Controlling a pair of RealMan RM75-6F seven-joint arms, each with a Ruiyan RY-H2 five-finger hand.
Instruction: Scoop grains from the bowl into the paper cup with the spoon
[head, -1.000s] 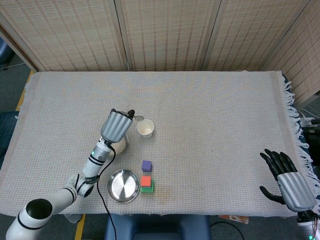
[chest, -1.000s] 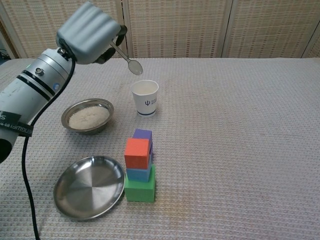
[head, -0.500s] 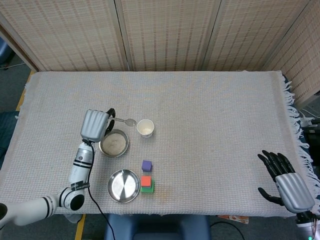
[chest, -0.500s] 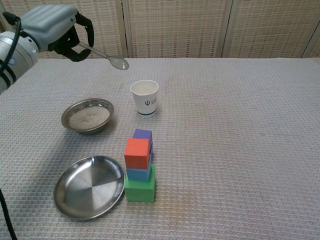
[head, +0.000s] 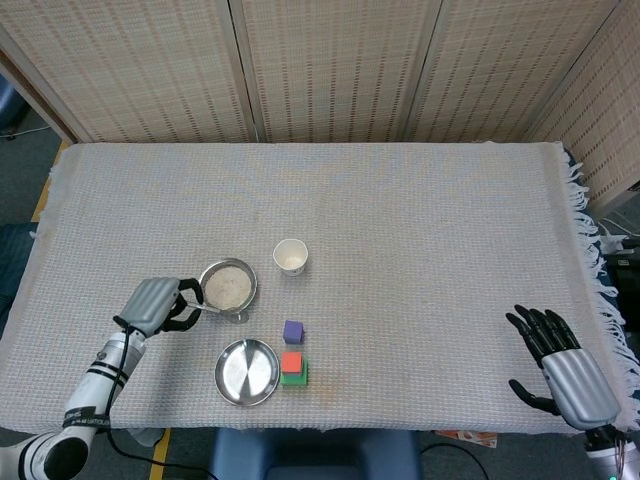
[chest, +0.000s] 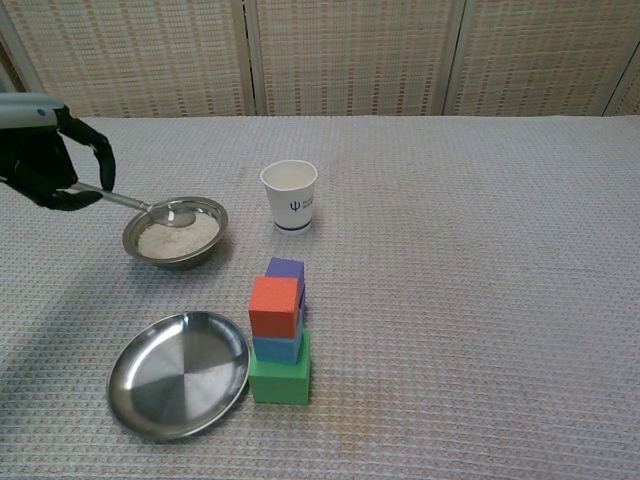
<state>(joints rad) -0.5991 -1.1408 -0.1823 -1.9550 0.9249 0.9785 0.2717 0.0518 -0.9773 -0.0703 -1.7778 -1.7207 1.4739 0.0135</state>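
Spoon (chest: 150, 206) in left hand (chest: 45, 160), just in front of bowl (chest: 176, 231)

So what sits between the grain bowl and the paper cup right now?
Nothing but bare woven tablecloth. The chest view shows it best: the bowl and paper cup stand apart, while the spoon reaches toward the bowl from its other side, held by the left hand.

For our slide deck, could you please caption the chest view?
Left hand holds the spoon just in front of the grain bowl, beside the paper cup.
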